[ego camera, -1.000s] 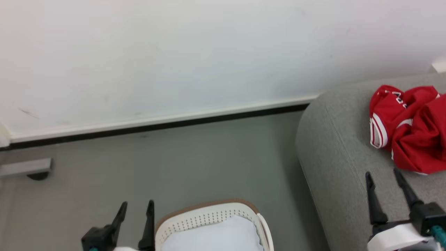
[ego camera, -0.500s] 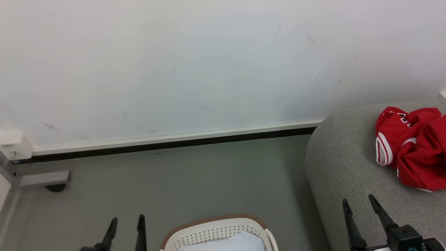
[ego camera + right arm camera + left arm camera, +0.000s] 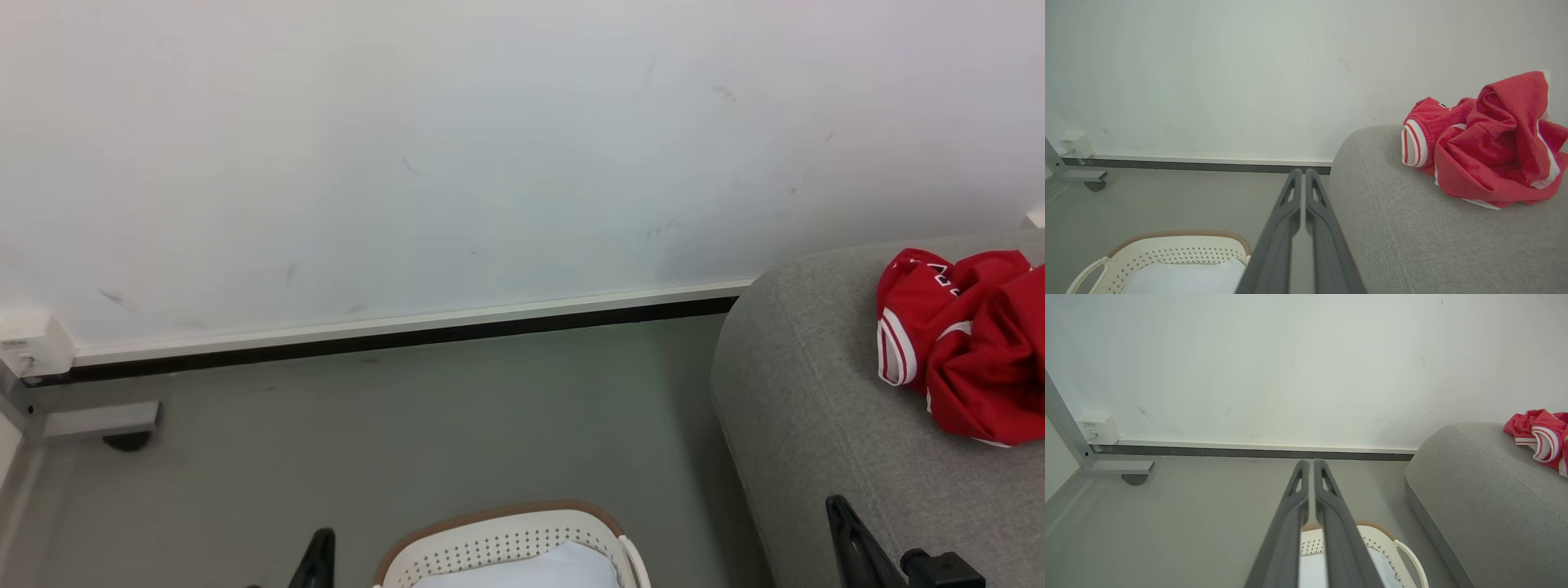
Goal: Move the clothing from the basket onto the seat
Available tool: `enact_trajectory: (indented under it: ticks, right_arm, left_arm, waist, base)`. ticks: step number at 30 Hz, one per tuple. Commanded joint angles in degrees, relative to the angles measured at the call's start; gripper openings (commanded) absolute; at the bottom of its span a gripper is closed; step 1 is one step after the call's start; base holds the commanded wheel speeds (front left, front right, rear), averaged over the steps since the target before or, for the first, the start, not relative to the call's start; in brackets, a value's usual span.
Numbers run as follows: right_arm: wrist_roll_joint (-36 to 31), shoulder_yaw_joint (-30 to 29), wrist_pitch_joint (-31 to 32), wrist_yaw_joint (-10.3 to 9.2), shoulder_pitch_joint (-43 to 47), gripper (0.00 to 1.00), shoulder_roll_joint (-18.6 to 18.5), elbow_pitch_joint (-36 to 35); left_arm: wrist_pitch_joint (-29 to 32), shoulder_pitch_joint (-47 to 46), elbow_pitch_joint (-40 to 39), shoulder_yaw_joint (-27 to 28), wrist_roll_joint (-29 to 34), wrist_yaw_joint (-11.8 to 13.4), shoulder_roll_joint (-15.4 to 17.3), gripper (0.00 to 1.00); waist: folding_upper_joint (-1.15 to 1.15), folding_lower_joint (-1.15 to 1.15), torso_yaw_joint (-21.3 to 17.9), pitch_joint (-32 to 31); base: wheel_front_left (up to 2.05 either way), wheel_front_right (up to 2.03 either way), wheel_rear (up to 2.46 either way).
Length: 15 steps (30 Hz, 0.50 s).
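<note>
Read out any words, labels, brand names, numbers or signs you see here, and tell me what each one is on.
Nothing can be read in full.
White lettering on the clothing: partly folded into the creases, unreadable.
Small dark tag on the clothing, seen in the right wrist view: too small to read.
Label on the white wall box: too small and blurred.
The basket and the seat: no text visible.

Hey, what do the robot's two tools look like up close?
The left tool and right tool look alike. Each has two long, slim, dark grey fingers with a matte finish. The fingers taper to narrow tips, with an elongated triangular cut-out just below each tip.
</note>
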Motion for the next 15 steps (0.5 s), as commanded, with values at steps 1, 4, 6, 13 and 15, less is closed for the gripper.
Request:
enact_trajectory:
  ticks: [1, 4, 6, 13, 15]
  right_arm:
    - [1.9, -0.5, 0.7, 0.0, -0.6, 0.0, -0.1, -0.1]
    - [5.5, -1.1, 1.8, -0.01, -1.0, 0.0, -0.1, -0.1]
    - [7.9, -1.4, 2.4, -0.01, -1.1, 0.0, -0.1, -0.3]
    - [15.8, -2.0, 4.1, -0.01, -1.4, 0.0, -0.1, -1.2]
    - [17.9, -2.1, 4.6, -0.02, -1.4, 0.0, -0.1, -1.5]
  left_arm:
    - [0.7, -0.5, 0.0, 0.6, -1.7, -0.2, 0.0, 0.0]
    - [1.7, -1.1, 0.2, 1.3, -5.0, -0.6, -0.1, 0.0]
    - [2.2, -1.4, 0.2, 1.7, -7.1, -0.8, -0.2, 0.0]
    - [4.1, -2.3, -0.3, 3.0, -14.1, -1.3, -0.5, 0.0]
    - [4.6, -2.5, -0.4, 3.4, -16.0, -1.4, -0.6, 0.0]
  waist:
    - [0.0, 0.0, 0.1, 0.0]
    - [0.0, 0.0, 0.3, 0.1]
    - [0.0, 0.0, 0.4, 0.1]
    - [0.0, 0.0, 0.7, 0.3]
    - [0.0, 0.0, 0.9, 0.3]
  base:
    - [0.0, 0.0, 0.0]
    - [0.0, 0.0, 0.0]
    - [0.0, 0.0, 0.0]
    - [0.0, 0.0, 0.0]
    - [0.0, 0.0, 0.0]
